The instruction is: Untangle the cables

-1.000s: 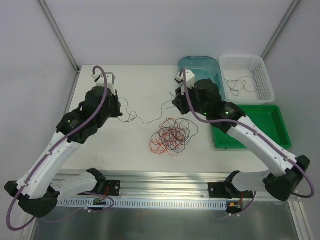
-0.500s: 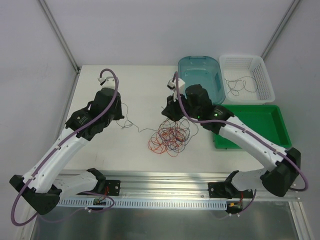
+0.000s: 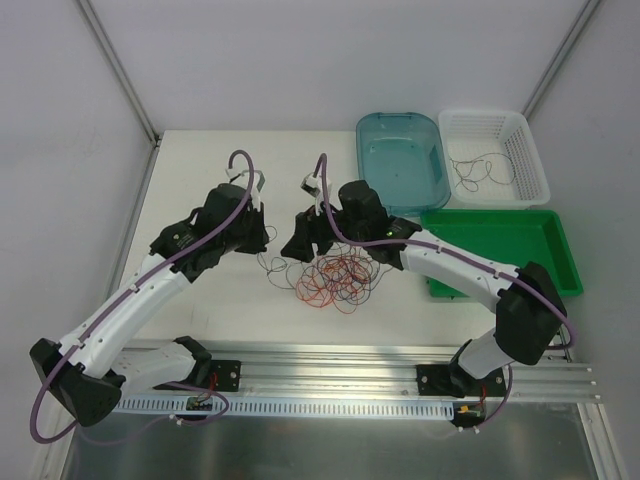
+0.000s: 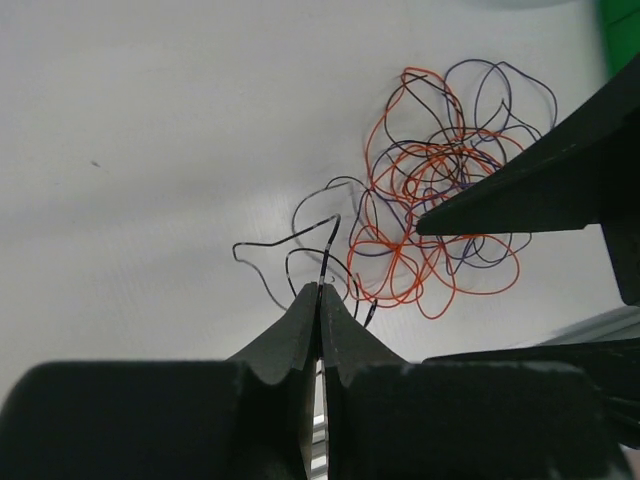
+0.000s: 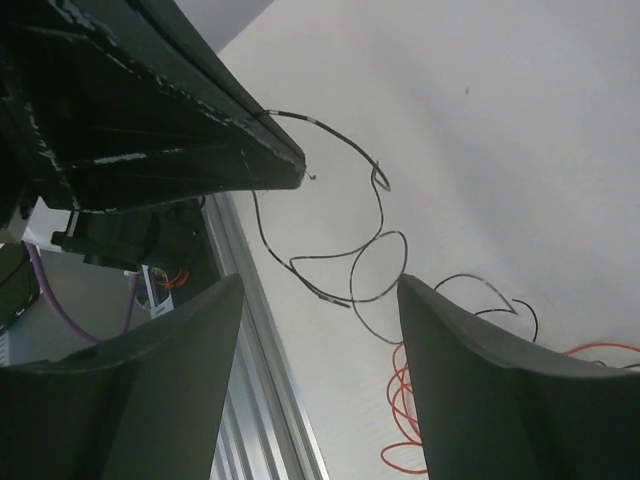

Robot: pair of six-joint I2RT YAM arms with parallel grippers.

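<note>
Our left gripper (image 4: 320, 296) is pressed shut. Its two fingers meet on a thin black strand (image 4: 327, 243) that rises from between the tips and curls away over the table (image 4: 150, 120). From the top camera we see this gripper (image 3: 267, 238) well above the table (image 3: 200, 170), pointing to the right, with the black strand (image 3: 272, 264) looping just beside it.

Our right gripper (image 5: 320, 284) stands wide open and grips nothing. Between its fingers (image 5: 480, 370) we see the black strand (image 5: 372, 262) hanging in loose bends above the table (image 5: 480, 120). At the upper left, the strand's end meets the tip of the left gripper (image 5: 285, 165). From above, the right gripper (image 3: 300, 246) sits close to the left one, the two nearly facing each other.

The cables (image 3: 336, 279) lie in a tangled bunch of orange-red, black and dark purple loops near the middle of the table, just right of the left gripper. In the left wrist view the cables (image 4: 432, 215) lie just beyond the black strand. There the right gripper (image 4: 540, 195) reaches over their right side as a dark wedge, and we cannot tell whether it touches the loops.

Behind and to the right of the bunch stand a blue bin (image 3: 400, 165), a white basket (image 3: 522, 150) holding a few dark strands (image 3: 470, 176), and a green tray (image 3: 540, 240).
</note>
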